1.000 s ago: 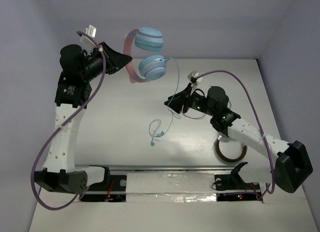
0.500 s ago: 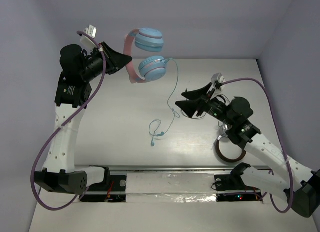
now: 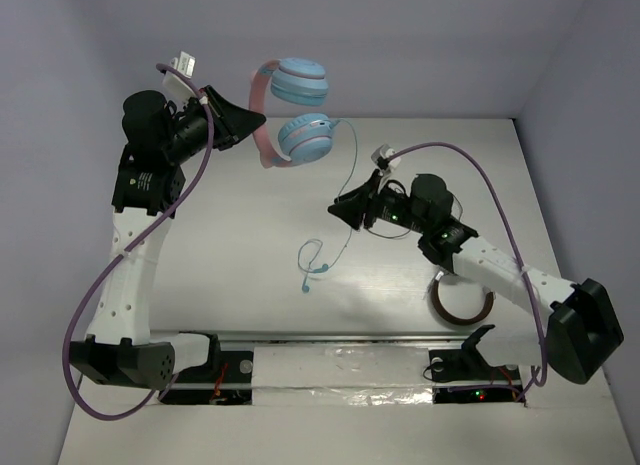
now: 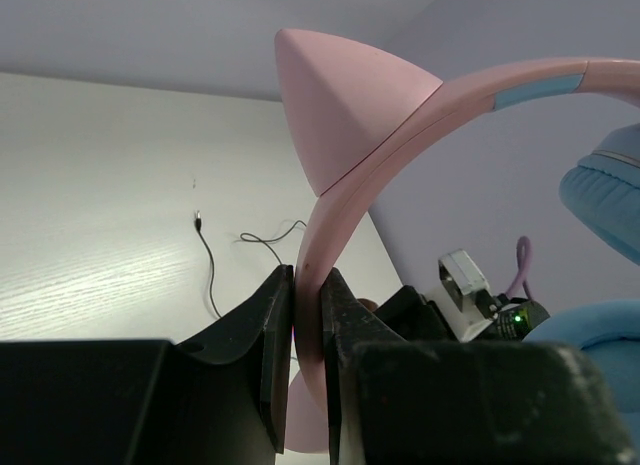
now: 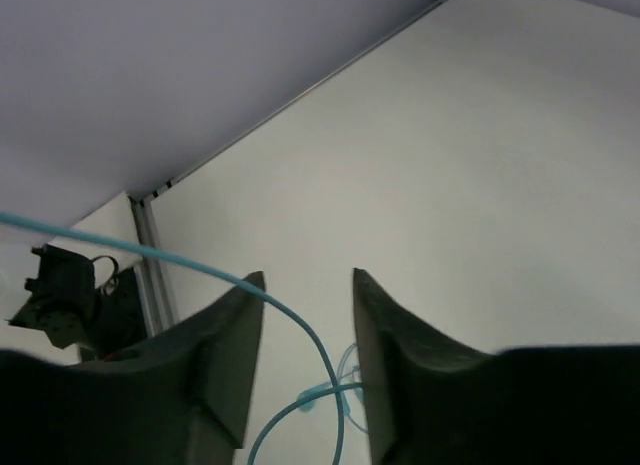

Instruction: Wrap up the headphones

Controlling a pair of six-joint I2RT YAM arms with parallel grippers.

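Returns toward the middle of the table with the right gripper, which half a second ago stood further right and higher, well off the cable. Shows no change on the left side over the same interval.

Left: clamps the pink headband of the headphones in the left gripper and holds them aloft over the rear left of the table, both earcups clear of the surface. Confirms the same from the left wrist view, with the headband pinched tight between the two fingers.

Centre: drops the cable from the lower earcup, down past the right gripper, into a loose loop with the plug lying on the table.

Right: keeps the right gripper's fingers apart with nothing pinched. Shows, from the right wrist view, the cable crossing the gap between them. Cannot tell whether cable and fingers touch.

Judgement: reads as lining up for a catch on the cable. Leaves winding not yet begun, with the whole cable hanging free. Calls next for closing on the cable without tugging the headband out of the left hold.
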